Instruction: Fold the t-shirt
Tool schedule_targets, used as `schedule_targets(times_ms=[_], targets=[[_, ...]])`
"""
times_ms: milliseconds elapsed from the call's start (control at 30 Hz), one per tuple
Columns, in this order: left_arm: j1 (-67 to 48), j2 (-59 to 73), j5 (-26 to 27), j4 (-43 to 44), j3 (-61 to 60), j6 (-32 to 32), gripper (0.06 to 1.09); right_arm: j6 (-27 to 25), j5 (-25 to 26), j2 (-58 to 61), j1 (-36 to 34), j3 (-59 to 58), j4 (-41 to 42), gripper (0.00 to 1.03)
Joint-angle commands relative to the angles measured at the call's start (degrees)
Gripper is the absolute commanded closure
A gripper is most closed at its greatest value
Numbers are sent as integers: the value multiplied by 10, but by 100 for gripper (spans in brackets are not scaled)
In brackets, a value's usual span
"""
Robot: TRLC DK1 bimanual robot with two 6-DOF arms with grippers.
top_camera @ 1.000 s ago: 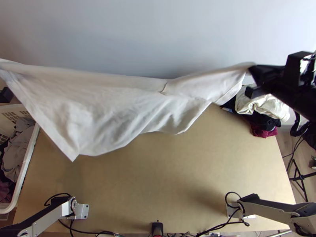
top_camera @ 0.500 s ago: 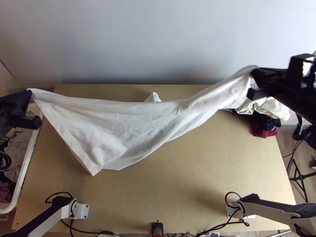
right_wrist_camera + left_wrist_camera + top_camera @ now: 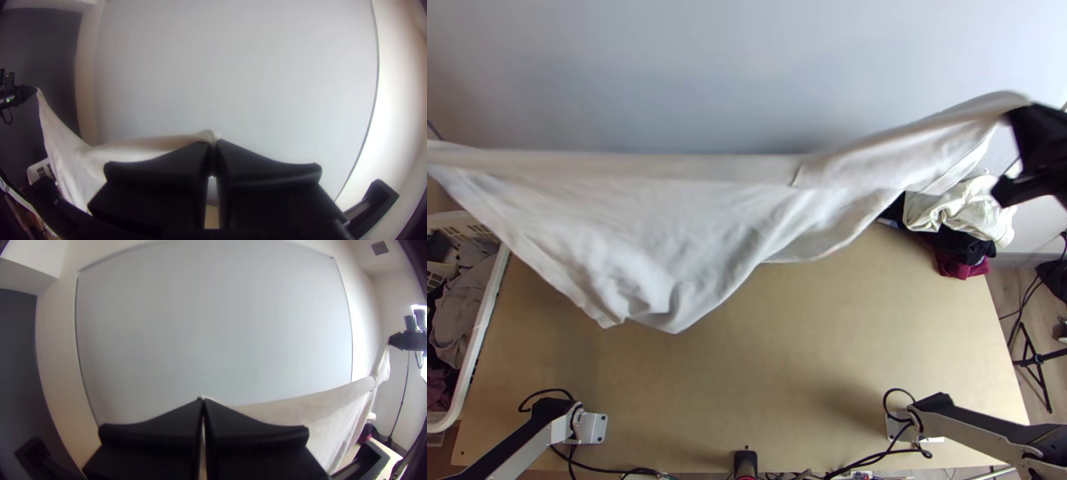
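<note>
Since half a second ago, your right gripper (image 3: 1009, 120) has moved outward and farther up the top view, taking its end of the white t-shirt (image 3: 659, 216) along. The other end, then just inside the top view with your left gripper (image 3: 203, 400), now runs out past its left edge. The shirt's upper edge is pulled straighter, and the small white peak that stood behind it is out of sight.

In the left wrist view, your left gripper's two fingers meet at the tips, closed on a bit of the shirt's upper edge. In the right wrist view, your right gripper (image 3: 213, 143) is likewise clamped tight, with a bunched end of the shirt pinched at its fingertips.

The t-shirt stretches between the two grippers, its top edge nearly taut and the rest hanging in loose folds. Its lowest part droops nearer your left gripper than your right; you can't tell from here whether it touches the wooden table (image 3: 787, 360) below.

Inward from your right gripper and toward the bases lies a heap with a cream garment (image 3: 959, 210), a black garment (image 3: 959, 246) and a dark red garment (image 3: 961, 267). The white laundry basket (image 3: 485, 320), with clothes in it, sits lower than your left gripper.
</note>
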Motion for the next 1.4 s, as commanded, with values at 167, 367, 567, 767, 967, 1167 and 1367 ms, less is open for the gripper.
schedule_targets(times_ms=[167, 367, 567, 767, 967, 1167, 1367], targets=[[31, -22, -13, 46, 49, 25, 105, -4, 8, -37, 0, 29, 22, 100], [31, -52, -13, 30, 50, 30, 105, 5, 7, -69, 0, 27, 0, 100], [31, -86, -12, 39, 59, 26, 105, 2, 8, -109, -1, 22, 14, 100], [27, -103, -1, 59, 76, 27, 105, -1, 6, -140, -4, 22, 27, 100], [27, -110, 7, 71, 92, 32, 105, 7, 4, -175, -30, 23, 34, 100], [31, -120, 30, 67, 90, 36, 105, 22, -15, -204, -69, 23, 22, 100], [40, -118, 44, 73, 90, 34, 105, 28, -39, -222, -106, 28, 13, 100]])
